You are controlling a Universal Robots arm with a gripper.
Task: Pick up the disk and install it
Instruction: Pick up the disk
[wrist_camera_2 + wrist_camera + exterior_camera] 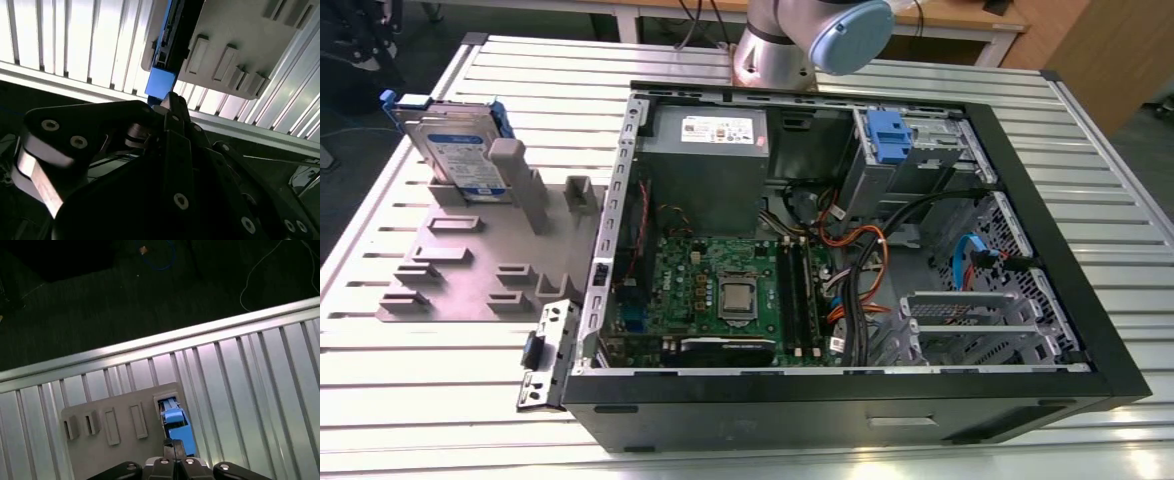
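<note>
The black gripper (173, 443), tips seemingly pressed together and empty, must spread and centre squarely over the upright blue-framed silver disk (176, 424).

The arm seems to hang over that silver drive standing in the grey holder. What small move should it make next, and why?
Probably a straight descent, I'd judge. In the first wrist view the gripper hangs above the blue handle end of the flat silver disk, apart from it; the disk stands upright in the grey slotted plastic holder, not yet gripped.
</note>
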